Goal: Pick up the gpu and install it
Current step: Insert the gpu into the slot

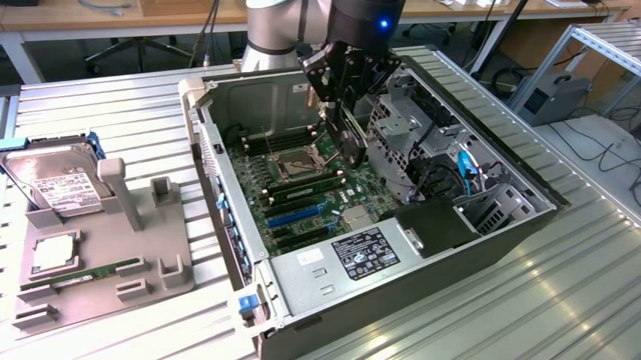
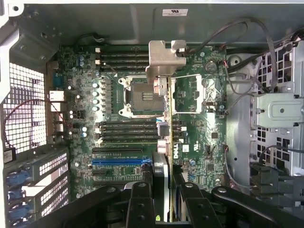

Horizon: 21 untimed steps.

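The jaws grip the gpu [image 2: 164, 66] on edge, held above the motherboard [image 2: 80, 109] inside the open case [image 1: 255, 94], its board running crosswise to the blue slot [image 2: 118, 161]. Lowered without lining up, the connector edge could hit components, or the card jam against the case wall

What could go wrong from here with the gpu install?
1. The gripper holds the gpu edge-on over the board near the CPU socket, not at the blue slot. Lowering here could strike the socket.
2. The blue cable and other leads by the drive cage might snag if the arm strays over to them.
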### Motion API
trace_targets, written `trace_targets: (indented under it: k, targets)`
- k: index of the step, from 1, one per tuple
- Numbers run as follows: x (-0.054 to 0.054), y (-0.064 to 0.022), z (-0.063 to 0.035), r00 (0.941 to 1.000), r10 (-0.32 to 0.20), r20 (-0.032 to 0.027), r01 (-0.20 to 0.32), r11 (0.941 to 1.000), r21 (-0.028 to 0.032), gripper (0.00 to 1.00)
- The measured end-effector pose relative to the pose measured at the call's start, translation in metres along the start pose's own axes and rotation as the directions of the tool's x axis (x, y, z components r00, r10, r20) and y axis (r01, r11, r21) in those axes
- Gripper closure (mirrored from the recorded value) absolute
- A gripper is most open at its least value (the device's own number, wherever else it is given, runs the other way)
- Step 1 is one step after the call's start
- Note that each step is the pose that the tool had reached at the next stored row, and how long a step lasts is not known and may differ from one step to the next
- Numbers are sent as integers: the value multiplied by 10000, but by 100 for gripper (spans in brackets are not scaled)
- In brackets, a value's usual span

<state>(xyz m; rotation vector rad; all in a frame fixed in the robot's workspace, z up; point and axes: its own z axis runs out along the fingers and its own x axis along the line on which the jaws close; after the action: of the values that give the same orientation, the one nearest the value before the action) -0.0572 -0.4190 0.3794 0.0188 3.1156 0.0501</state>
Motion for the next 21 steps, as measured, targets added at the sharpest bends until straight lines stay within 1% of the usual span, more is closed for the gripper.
trace_targets:
  k: [21]
  targets:
    - [0,0,0,9990,-447,-14,447,9990,-12,73]
